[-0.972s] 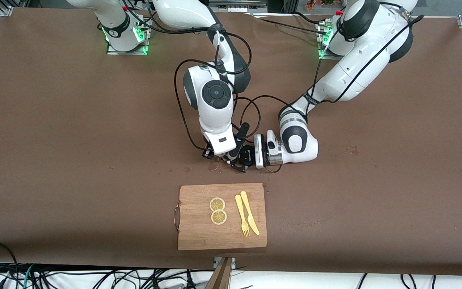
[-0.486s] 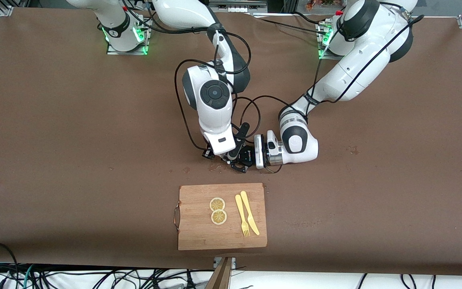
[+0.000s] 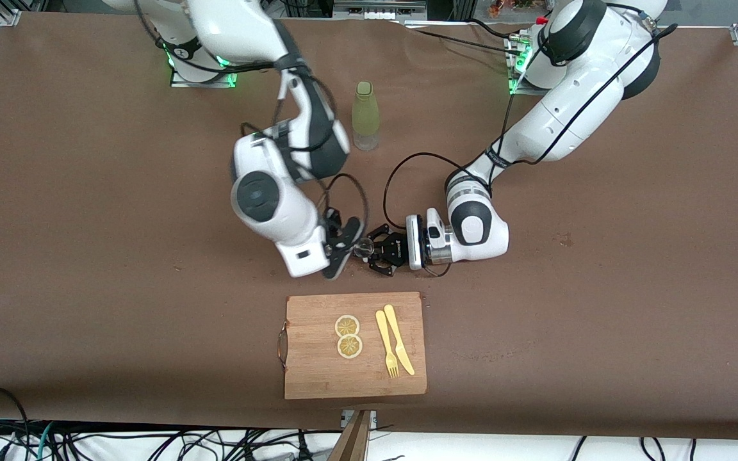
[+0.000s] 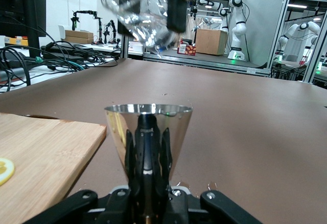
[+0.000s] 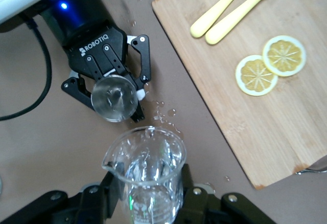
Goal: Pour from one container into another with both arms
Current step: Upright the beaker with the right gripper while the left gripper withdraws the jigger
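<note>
My left gripper (image 3: pixel 371 250) lies low over the table and is shut on a shiny cone-shaped metal cup (image 4: pixel 148 129), which stands upright. From above, the cup's round mouth (image 5: pixel 114 98) shows between the left gripper's black fingers (image 5: pixel 137 55). My right gripper (image 3: pixel 341 245) is shut on a clear glass beaker (image 5: pixel 145 175) that is wet inside. The beaker (image 4: pixel 140 9) hangs tilted just above and beside the cup, toward the right arm's end of the table.
A wooden cutting board (image 3: pixel 318 371) lies nearer to the front camera, with two lemon slices (image 3: pixel 348 336), a yellow fork (image 3: pixel 386 352) and a yellow knife (image 3: pixel 400 349). A green bottle (image 3: pixel 365 115) stands farther from the front camera. Water drops (image 5: pixel 164 114) dot the table beside the cup.
The right arm has swung toward its own end of the table and turned its wrist, uncovering the green bottle and the cup. The left arm has not moved.
</note>
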